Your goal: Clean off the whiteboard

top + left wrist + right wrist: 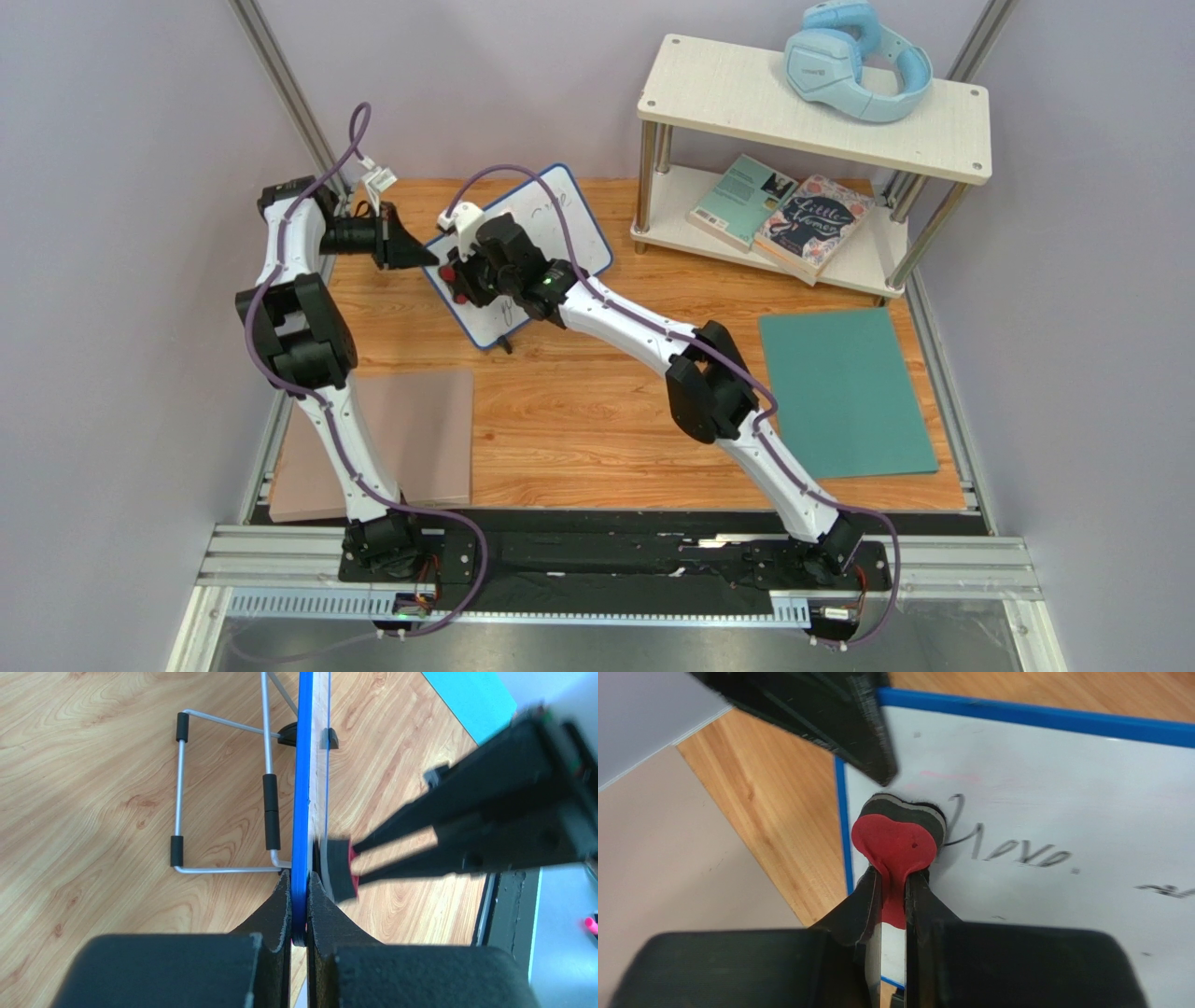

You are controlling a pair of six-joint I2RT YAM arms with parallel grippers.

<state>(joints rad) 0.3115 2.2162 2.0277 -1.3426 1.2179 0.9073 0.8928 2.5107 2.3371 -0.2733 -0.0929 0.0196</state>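
White links, bulky black joints and purple cables make up the left arm and right arm; the left hand and right hand are black and tapered.

My top camera looks down on the table from behind; both wrist cameras sit close, sharing one edge of the whiteboard.

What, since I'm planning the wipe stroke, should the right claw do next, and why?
Probably slide the eraser sideways across the black handwriting, kept pressed on the whiteboard. The right claw grips the eraser at the writing's end by the frame, unwiped strokes lie beside it, and the left claw clamps the board's edge steady.
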